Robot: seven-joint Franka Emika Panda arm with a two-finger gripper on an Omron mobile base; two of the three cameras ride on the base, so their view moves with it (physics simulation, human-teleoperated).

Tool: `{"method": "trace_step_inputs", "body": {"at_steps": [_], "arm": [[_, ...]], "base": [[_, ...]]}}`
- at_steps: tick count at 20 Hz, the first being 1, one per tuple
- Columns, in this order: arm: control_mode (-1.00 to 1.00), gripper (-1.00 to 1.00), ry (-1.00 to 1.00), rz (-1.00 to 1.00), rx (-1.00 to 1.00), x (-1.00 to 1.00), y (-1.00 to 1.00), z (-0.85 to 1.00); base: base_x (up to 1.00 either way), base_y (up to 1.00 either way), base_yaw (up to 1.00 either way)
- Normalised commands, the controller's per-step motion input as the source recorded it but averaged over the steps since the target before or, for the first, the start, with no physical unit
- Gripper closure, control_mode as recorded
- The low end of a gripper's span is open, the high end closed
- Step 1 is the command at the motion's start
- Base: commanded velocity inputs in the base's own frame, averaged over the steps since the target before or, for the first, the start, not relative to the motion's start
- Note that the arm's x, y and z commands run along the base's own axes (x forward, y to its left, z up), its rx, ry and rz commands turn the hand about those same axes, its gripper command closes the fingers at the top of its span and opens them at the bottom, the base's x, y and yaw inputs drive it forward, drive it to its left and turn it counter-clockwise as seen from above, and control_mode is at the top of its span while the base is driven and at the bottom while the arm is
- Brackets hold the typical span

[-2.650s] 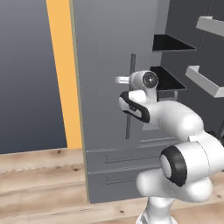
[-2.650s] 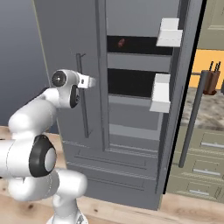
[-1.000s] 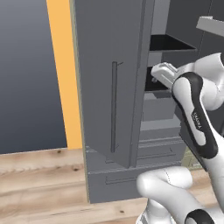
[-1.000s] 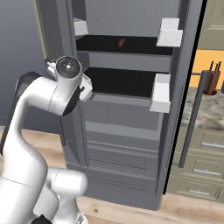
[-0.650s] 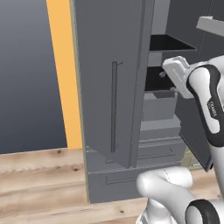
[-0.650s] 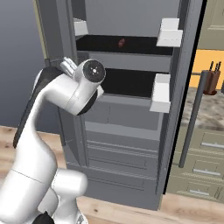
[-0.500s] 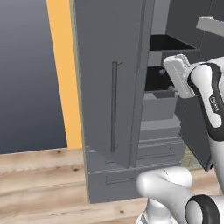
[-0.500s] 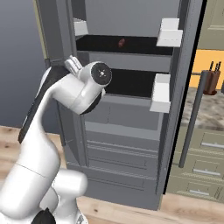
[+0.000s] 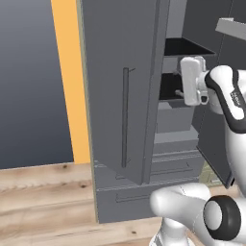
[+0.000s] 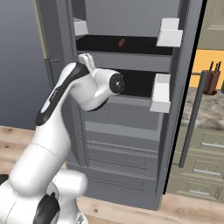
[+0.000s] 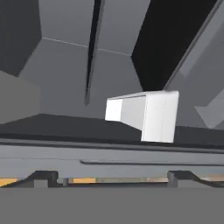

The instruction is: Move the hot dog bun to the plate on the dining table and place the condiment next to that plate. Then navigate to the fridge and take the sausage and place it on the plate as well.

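From the left base view: tall grey fridge point(image 9: 120, 96) has its left door point(image 9: 115, 86) swung out toward the camera, long vertical handle point(image 9: 125, 124) facing us, so the shelves are reachable. White arm's hand point(image 9: 192, 80) sits at 2 o'clock, level with the dark shelf opening point(image 9: 185, 48) and pointed into the cavity; judging by the task, it is lined up to reach in for the sausage.

Right base view: small reddish sausage point(image 10: 121, 42) lies on the upper dark shelf point(image 10: 127, 43) at 12 o'clock, well back, nothing touching it. Arm wrist point(image 10: 114, 83) is at centre, a shelf lower than the sausage, so it needs to go up and in. Right door point(image 10: 183, 87) is open too, white door bins point(image 10: 170, 31) hanging on its inner face.

Hand view: gripper point(image 11: 111, 177) jaws stand wide, two dark tips at 6 o'clock far apart, nothing between them. White door bin point(image 11: 144, 114) is dead ahead at centre; camera faces across the fridge interior.
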Motion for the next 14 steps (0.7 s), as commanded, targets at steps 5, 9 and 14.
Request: {"method": "trace_step_inputs", "body": {"at_steps": [5, 9, 14], "arm": [[-1.00, -1.00, 0.00, 0.00, 0.24, 0.49, 0.04, 0.00], [-1.00, -1.00, 0.00, 0.02, 0.12, 0.36, 0.30, 0.00], [-1.00, -1.00, 0.05, 0.06, 0.01, 0.13, 0.50, 0.00]], "base": [[0.00, 0.00, 0.00], [0.00, 0.00, 0.00], [0.00, 0.00, 0.00]]}}
